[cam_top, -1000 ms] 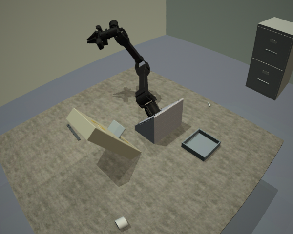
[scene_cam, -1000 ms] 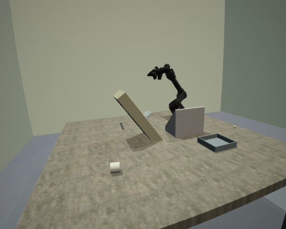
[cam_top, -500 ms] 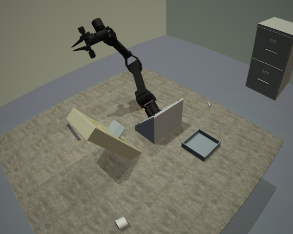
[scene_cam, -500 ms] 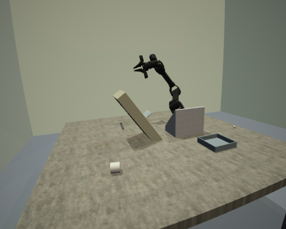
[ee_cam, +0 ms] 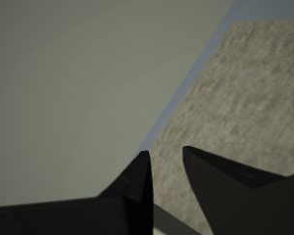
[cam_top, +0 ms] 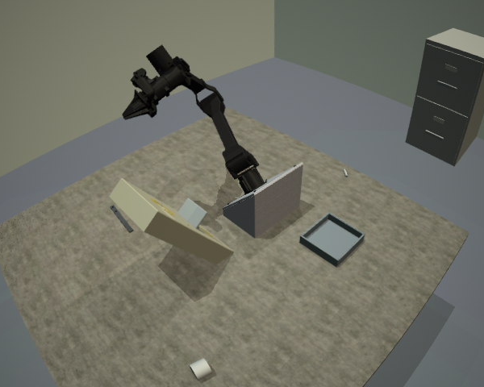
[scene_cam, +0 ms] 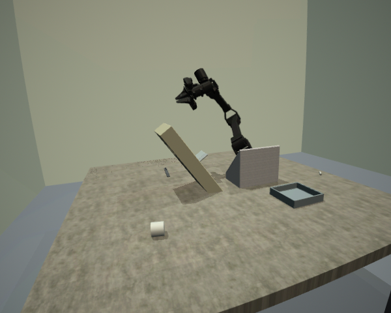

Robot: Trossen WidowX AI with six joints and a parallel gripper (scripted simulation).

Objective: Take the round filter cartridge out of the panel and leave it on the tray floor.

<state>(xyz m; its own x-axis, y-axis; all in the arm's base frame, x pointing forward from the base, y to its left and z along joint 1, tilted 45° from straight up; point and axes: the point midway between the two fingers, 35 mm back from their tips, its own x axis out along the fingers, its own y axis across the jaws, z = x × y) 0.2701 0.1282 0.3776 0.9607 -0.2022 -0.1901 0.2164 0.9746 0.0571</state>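
Observation:
My gripper (cam_top: 123,117) (scene_cam: 176,100) (ee_cam: 166,156) is high in the air behind and above the tilted cream panel, its fingers a little apart with nothing between them. The thick cream panel (cam_top: 188,239) (scene_cam: 189,158) leans with its face towards the arm; a sliver of yellow marking shows on that face in the top view. The filter cartridge and its slots are not visible in any view. The tray (cam_top: 334,239) (scene_cam: 296,194) is a shallow, dark-walled square on the table, with nothing on its pale floor.
A wedge-shaped grey stand (cam_top: 277,201) (scene_cam: 259,167) is beside the arm base. A pale block (cam_top: 192,213) (scene_cam: 201,155) shows beyond the cream panel. A dark flat bar (cam_top: 121,218) (scene_cam: 167,172), a white cylinder (cam_top: 200,368) (scene_cam: 158,229) and a small white piece (cam_top: 345,172) (scene_cam: 320,173) lie on the table.

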